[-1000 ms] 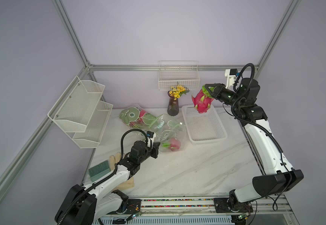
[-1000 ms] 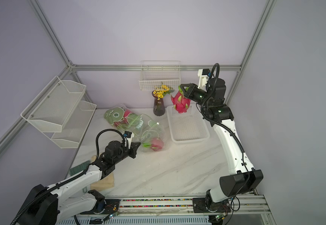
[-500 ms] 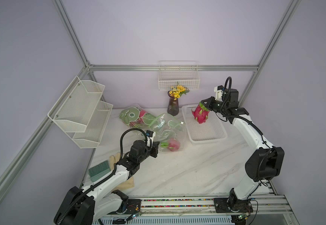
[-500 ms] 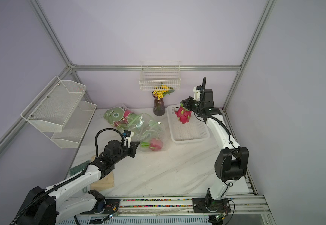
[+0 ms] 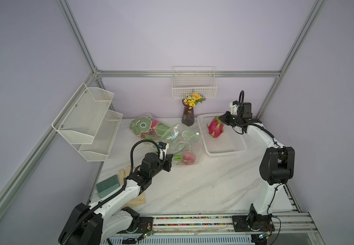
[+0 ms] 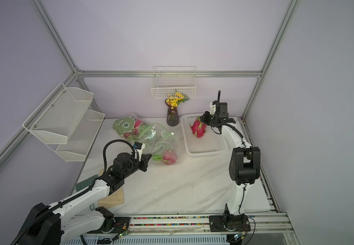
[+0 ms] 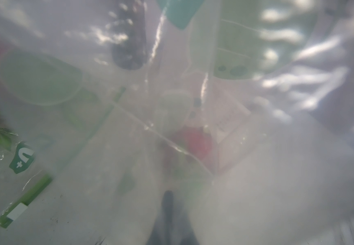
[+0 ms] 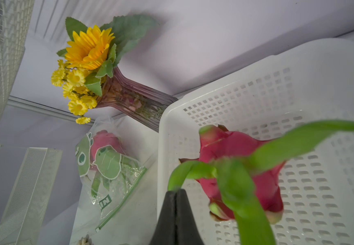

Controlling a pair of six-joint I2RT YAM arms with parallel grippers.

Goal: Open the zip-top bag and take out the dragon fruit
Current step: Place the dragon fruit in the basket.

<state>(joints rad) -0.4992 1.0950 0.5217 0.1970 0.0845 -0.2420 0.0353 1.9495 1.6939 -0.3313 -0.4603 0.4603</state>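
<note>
Logging progress: one dragon fruit point(image 5: 215, 127) is out of its bag. The right fingers point(image 8: 173, 212) are pressed together on one of its green spikes, and it hangs upright inside the white tray point(image 5: 224, 151) at 1 o'clock on the surface point(image 5: 203, 186). Whether its lower end touches the tray floor, I cannot tell. Release not yet done.

Left to do, by my estimate: two more.
- A second fruit point(image 5: 189, 157) lies inside the zip-top bag point(image 5: 180, 135) at 11 o'clock, close to the bag's near end.
- A third fruit point(image 5: 154, 123) shows through a second bag point(image 5: 142, 127) at 10 o'clock.

The left fingers point(image 5: 168, 163) are pressed together at the near edge of the zip-top bag, at 9 o'clock from the second fruit. Film covers the left wrist lens, so I cannot tell whether film is pinched between them.

Materials:
- Fruit: oval, magenta skin, green-tipped scales, long limp green spikes.
- Bags: thin clear crinkled film, green cartoon prints, green zip strip.
- Tray: white plastic, rectangular, rounded corners, walls and floor perforated with small slots.
- Surface: white, grey-veined, marble-like.
</note>
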